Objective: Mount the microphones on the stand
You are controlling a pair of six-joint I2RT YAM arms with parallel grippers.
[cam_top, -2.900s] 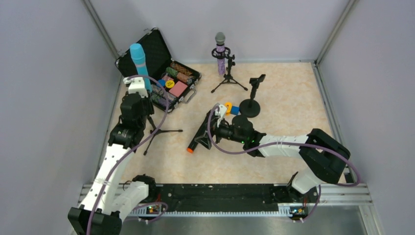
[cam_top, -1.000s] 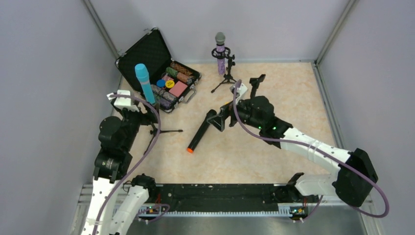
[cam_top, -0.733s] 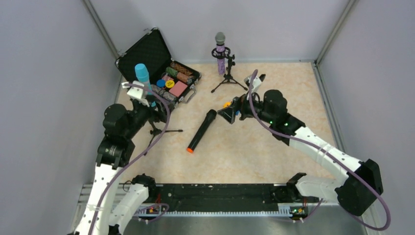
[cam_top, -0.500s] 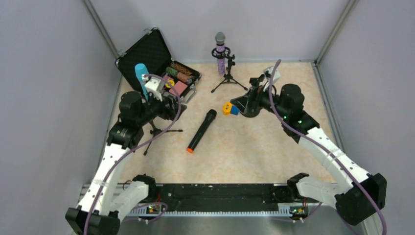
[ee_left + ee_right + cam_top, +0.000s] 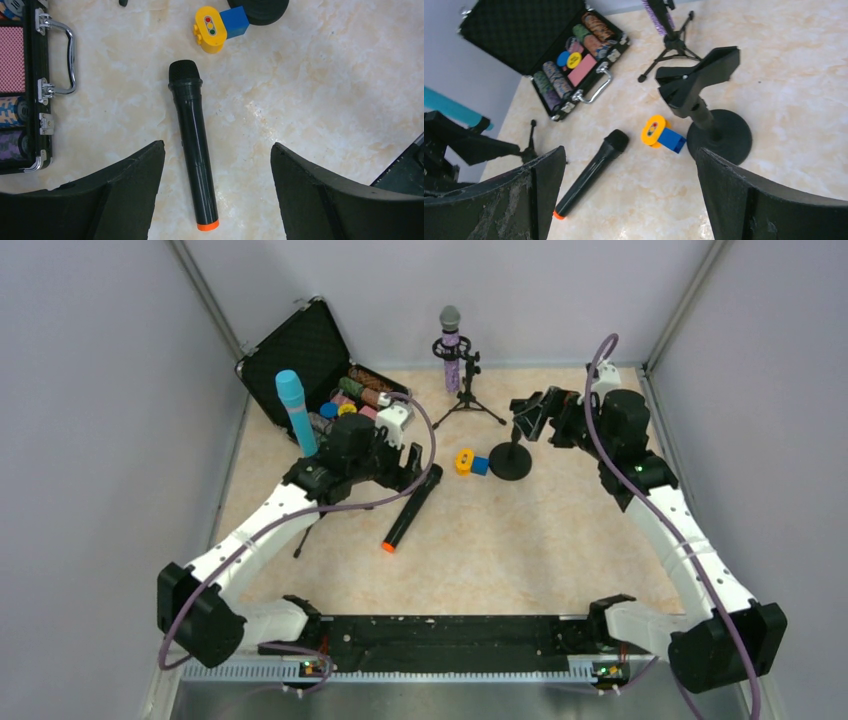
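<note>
The left gripper (image 5: pixel 217 150) stands wide open and holds nothing. The black microphone (image 5: pixel 192 150) lies flat on the table (image 5: pixel 325 75) beneath it, framed between the two fingers and clear of both. The right gripper (image 5: pixel 629 150) is fully spread and also holds nothing. It faces the clip of the round-base stand (image 5: pixel 719 135) without touching it. At far left, the light-blue microphone (image 5: pixel 292 405), a smooth matte cylinder, stands upright in a tripod stand (image 5: pixel 335 508). Behind it, an open case (image 5: pixel 300 345) has a lid lined with black dimpled foam, chrome latches and a chrome handle, and holds rolls of striped chips (image 5: pixel 551 80). The black microphone has a glossy barrel, a mesh head and an orange end cap. The purple microphone (image 5: pixel 451 345), with a glittery body and a silver grille, sits upright in a second tripod (image 5: pixel 468 405) at the back. A toy block (image 5: pixel 212 30), a rounded yellow piece joined to a blue one, lies just beside the stand's flat disc base. The table is beige with marbled veining. The left wrist view cuts off the case at its left edge and the disc base at the top. The right wrist view crops the top of the purple microphone and shows the light-blue one only as a strip. In the top view the right fingers overlap the clip.
</note>
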